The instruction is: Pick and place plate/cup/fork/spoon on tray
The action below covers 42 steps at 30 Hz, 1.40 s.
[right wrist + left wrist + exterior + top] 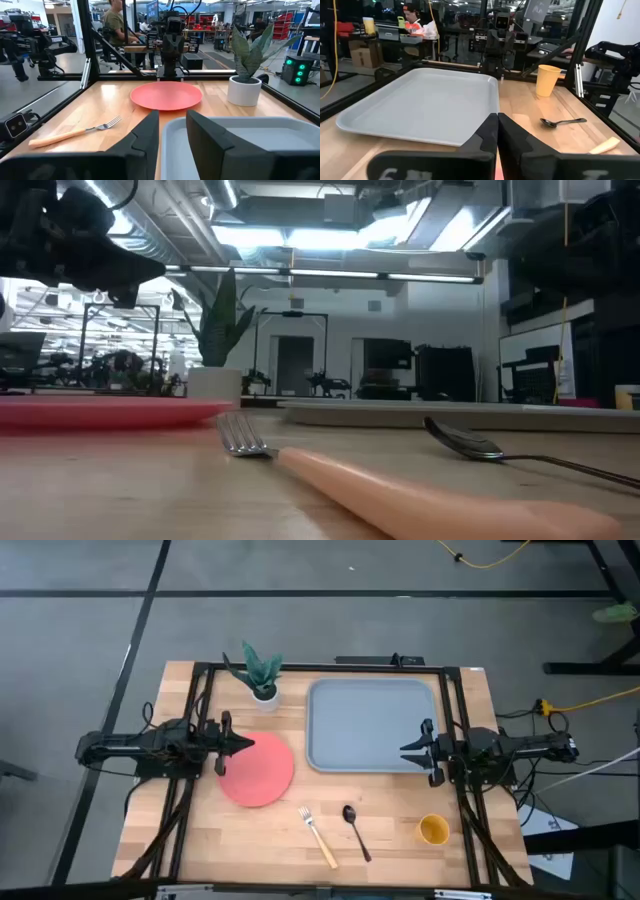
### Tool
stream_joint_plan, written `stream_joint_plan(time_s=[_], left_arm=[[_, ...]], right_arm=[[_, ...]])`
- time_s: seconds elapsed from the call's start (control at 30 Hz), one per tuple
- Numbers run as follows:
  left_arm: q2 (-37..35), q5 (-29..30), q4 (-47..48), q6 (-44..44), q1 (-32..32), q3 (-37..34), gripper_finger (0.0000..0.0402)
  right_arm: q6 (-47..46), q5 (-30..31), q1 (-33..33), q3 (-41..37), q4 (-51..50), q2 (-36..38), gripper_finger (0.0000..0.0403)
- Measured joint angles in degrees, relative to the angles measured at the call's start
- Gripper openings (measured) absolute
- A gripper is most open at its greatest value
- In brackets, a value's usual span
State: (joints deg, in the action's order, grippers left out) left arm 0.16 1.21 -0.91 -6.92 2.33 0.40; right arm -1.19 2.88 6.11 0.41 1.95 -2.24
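Note:
The coral-red plate [257, 772] lies flat on the wooden table, left of centre. The light blue-grey tray [370, 725] lies at the back right, with nothing on it. The tan-handled fork [318, 835] and the dark spoon [355, 830] lie side by side near the front edge. The yellow cup [433, 830] stands upright at the front right. My left gripper [250, 743] is shut and empty above the plate's left rim, pointing right. My right gripper [403, 751] hovers over the tray's right part, pointing left, its fingers a little apart [172, 130] and empty.
A small white pot with a green plant [262, 675] stands at the back, left of the tray. Black frame rails [200, 710] run along the table's left, right and far sides. People sit at desks in the room beyond the table [117, 25].

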Motion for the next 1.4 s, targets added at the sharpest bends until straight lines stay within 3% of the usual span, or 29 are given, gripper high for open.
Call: stream_joint_plan(time_s=[1.03, 1.13, 1.2, 1.4], left_arm=[[0.00, 0.00, 0.02, 0.08, 0.00, 0.01, 0.0000], [0.00, 1.44, -0.38, 5.89, 0.00, -0.02, 0.0000], [0.00, 2.36, -3.02, 7.03, 0.00, -0.02, 0.0000], [-0.02, 3.30, -17.90, -1.76, 0.00, -0.02, 0.0000]], right_arm=[[0.00, 0.02, 0.02, 0.01, 0.00, 0.02, 0.0103], [0.00, 0.00, 0.00, 0.02, 0.00, 0.02, 0.0104], [0.30, 0.04, 0.02, 0.00, 0.18, 0.02, 0.0103], [-7.17, 0.45, 0.02, 0.02, 3.58, -0.02, 0.0103]])
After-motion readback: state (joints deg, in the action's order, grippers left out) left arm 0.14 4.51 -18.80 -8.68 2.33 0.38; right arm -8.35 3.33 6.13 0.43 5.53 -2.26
